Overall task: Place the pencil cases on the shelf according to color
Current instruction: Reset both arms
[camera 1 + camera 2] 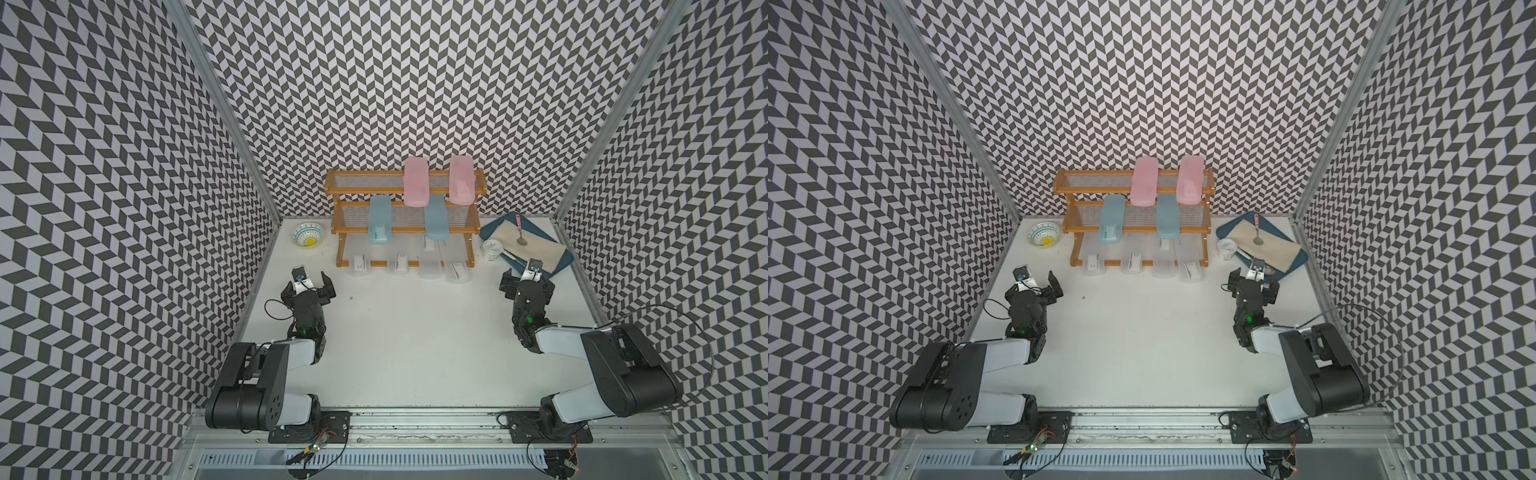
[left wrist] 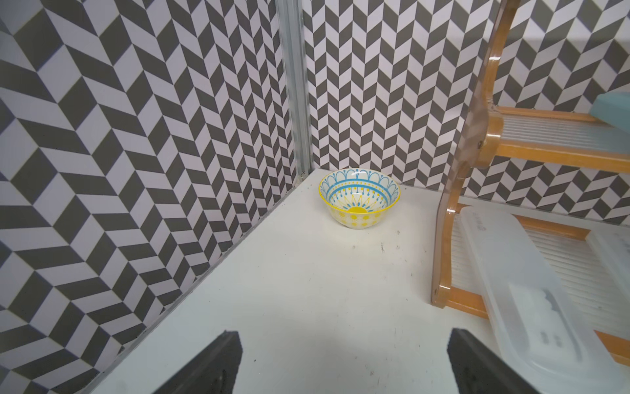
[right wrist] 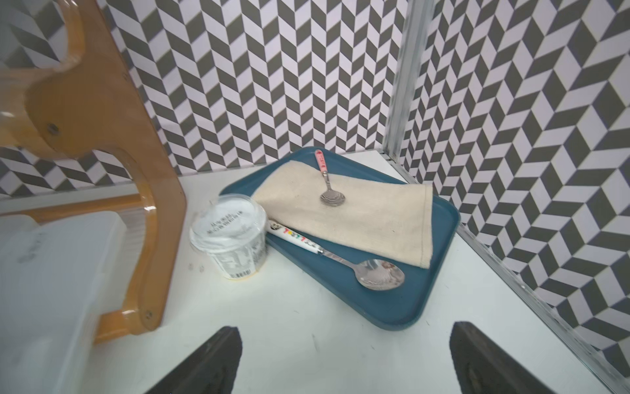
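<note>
The pencil cases lie on the shelf, one color per tier. The left pincer and right pincer stand apart, empty.

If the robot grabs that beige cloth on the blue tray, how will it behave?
Probably floppy: the cloth lies folded flat on the tray, so it would likely drape from a pinch. It looks thin, so likely light. The small spoon resting on it would probably slide off or get dragged along.

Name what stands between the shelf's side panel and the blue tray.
A small white cup stands between the shelf and the blue tray; the right wrist view shows it most clearly.
</note>
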